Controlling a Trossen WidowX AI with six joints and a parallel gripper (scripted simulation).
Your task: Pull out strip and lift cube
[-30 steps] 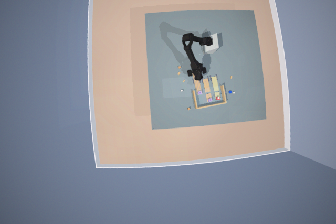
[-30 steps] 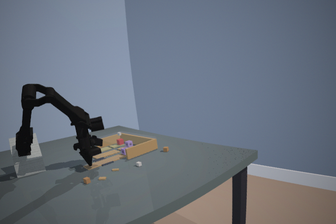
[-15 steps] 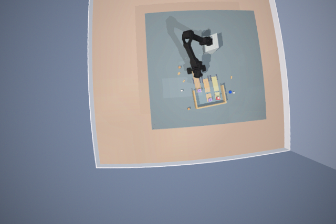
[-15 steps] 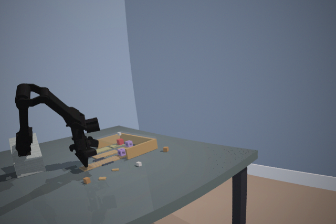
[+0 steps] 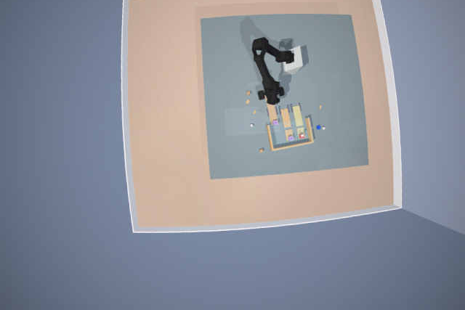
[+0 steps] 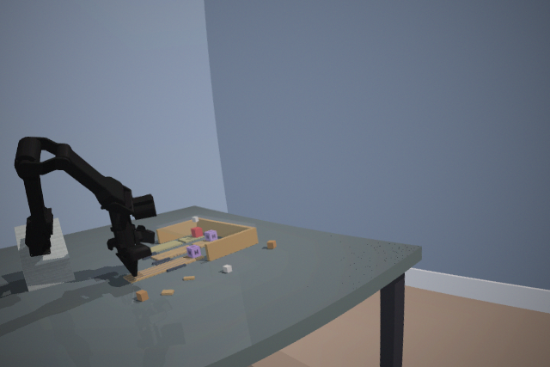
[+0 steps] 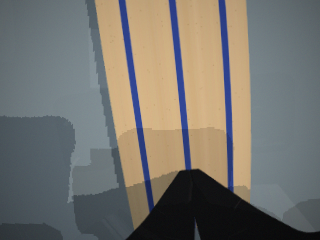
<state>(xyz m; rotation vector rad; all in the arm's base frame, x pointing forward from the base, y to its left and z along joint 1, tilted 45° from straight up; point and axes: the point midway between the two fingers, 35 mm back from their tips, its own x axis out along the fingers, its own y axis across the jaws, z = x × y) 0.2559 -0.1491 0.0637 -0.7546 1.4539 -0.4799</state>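
My gripper (image 6: 134, 273) (image 7: 189, 179) is shut, with nothing between its fingers. Its tips press on or just above the near end of the strip with blue lines (image 5: 272, 113) (image 6: 155, 270) (image 7: 155, 75). This strip looks unbroken. A purple lettered cube (image 5: 275, 122) (image 6: 192, 251) sits on its far end, at the mouth of the three-sided wooden frame (image 5: 292, 146) (image 6: 233, 243). The middle strip (image 5: 285, 117) and the yellow strip (image 5: 297, 115) each show a gap. Their far pieces carry another purple lettered cube (image 5: 290, 138) (image 6: 210, 235) and a red cube (image 5: 301, 136) (image 6: 196, 231).
Low dark rails (image 6: 176, 267) flank the strips. Orange blocks (image 5: 248, 92) (image 6: 142, 295) and a white cube (image 5: 251, 125) (image 6: 227, 268) lie on the left side in the overhead view. A blue ball (image 5: 318, 126) lies right of the frame. A pale block (image 6: 44, 252) stands by the arm's base.
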